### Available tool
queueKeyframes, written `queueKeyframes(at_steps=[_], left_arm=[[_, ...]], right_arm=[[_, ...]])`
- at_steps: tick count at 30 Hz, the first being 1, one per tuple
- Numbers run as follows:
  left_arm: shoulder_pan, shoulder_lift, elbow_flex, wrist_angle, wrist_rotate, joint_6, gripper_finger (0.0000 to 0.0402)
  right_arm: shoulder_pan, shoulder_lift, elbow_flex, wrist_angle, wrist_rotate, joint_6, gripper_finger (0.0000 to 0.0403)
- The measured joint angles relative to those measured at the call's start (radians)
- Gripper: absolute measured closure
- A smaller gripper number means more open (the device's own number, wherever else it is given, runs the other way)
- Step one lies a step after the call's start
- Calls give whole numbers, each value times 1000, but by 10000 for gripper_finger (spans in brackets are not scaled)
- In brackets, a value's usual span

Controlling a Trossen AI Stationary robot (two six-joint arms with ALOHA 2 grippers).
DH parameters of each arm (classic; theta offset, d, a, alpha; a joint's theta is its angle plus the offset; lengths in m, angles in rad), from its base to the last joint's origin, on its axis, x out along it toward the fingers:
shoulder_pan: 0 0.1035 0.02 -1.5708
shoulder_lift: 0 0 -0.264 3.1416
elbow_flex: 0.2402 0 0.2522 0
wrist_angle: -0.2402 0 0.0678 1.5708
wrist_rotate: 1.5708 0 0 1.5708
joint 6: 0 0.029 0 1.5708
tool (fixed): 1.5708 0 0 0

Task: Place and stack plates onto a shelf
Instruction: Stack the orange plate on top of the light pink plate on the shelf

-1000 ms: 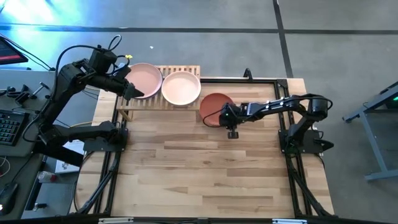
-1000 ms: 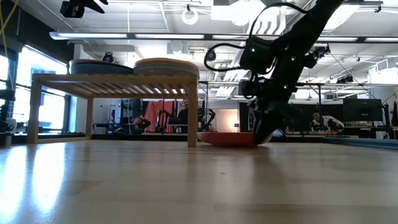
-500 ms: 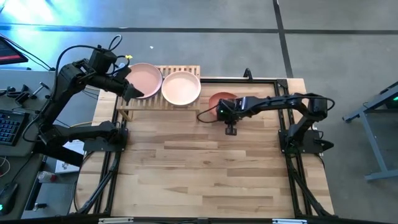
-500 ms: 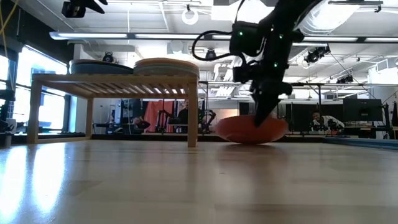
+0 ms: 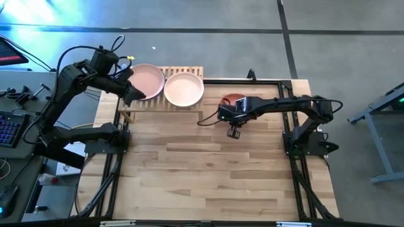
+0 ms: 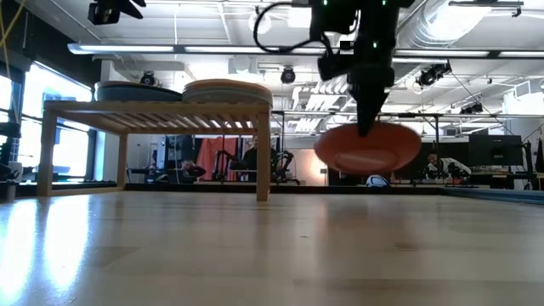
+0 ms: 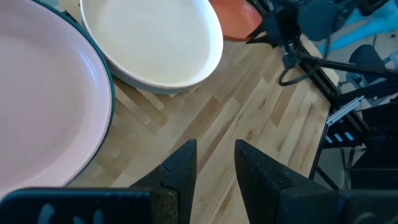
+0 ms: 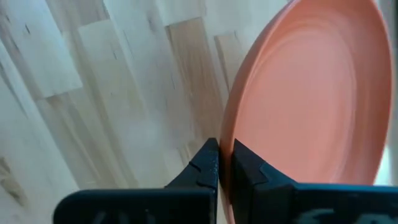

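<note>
The big wood table (image 5: 208, 164) stands in a bright workshop. On it, the shelf (image 6: 153, 115) holds two plate stacks. The right gripper (image 8: 222, 163) pinches the red plate (image 6: 367, 146) above the table. The left gripper (image 7: 214, 167) waits open over the shelf.

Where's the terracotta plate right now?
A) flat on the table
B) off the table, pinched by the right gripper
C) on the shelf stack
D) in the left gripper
B: the low view shows the terracotta plate hanging clear of the tabletop, its rim pinched by the right gripper.

Right hand (image 8: 225, 163) clamped, left (image 7: 213, 163) apart.
</note>
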Motion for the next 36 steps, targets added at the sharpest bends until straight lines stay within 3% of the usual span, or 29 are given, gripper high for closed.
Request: queueKeyframes(at_steps=[7,11,20,29,36], left_arm=[[0,0,0,-39,0,24,304],[0,0,0,-60,0,-48,304],[0,0,0,-54,0,-233,304],[0,0,0,-42,0,-370,304],[0,0,0,-38,0,-446,304]], right_arm=[[73,0,147,-216,79,165,403],[112,0,255,-330,115,221,403],[152,0,481,-456,182,189,403],[152,-1,659,-471,221,-71,403],[152,-2,730,-428,220,-399,403]])
